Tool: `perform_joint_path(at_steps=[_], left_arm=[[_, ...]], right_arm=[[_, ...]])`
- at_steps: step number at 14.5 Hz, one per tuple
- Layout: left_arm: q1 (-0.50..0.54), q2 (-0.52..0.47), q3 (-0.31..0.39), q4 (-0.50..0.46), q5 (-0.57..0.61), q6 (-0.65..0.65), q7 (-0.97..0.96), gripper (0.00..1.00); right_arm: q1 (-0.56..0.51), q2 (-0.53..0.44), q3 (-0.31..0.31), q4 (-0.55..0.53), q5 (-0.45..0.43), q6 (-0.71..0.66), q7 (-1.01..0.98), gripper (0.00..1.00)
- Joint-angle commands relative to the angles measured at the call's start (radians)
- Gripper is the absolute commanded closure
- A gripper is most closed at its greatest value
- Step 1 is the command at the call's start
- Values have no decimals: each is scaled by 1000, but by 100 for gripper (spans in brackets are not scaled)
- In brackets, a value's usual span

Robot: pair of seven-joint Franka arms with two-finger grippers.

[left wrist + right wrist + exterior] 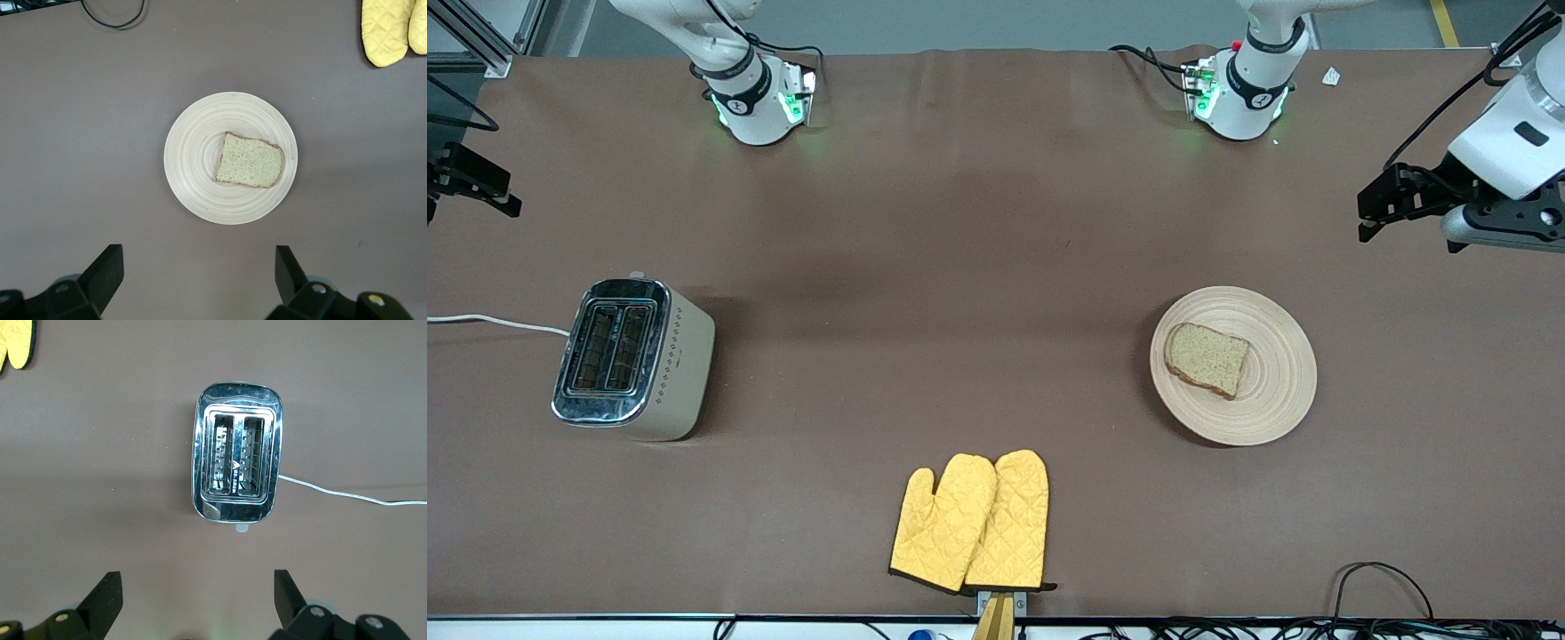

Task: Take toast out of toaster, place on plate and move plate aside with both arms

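The toast (1207, 359) lies flat on the round beige plate (1272, 400), toward the left arm's end of the table. In the left wrist view the toast (249, 161) sits on the plate (193, 167), well apart from my fingers. My left gripper (1378, 213) hangs open and empty in the air at the left arm's end of the table; it also shows in the left wrist view (199, 267). My right gripper (489, 187) hangs open and empty at the right arm's end, over the table near the toaster; it also shows in the right wrist view (198, 590).
A chrome-topped beige toaster (633, 358) with two empty slots stands at the right arm's end, its white cord (498, 324) running off the table edge. Two yellow oven mitts (974, 523) lie near the edge nearest the front camera. The toaster also shows in the right wrist view (237, 470).
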Motion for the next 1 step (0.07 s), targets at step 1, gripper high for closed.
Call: perform_joint_path(at_steps=[1], left_arm=[[3, 14, -3, 36, 10, -39, 6, 0]], right_arm=[[-8, -3, 1, -1, 14, -7, -9, 0]])
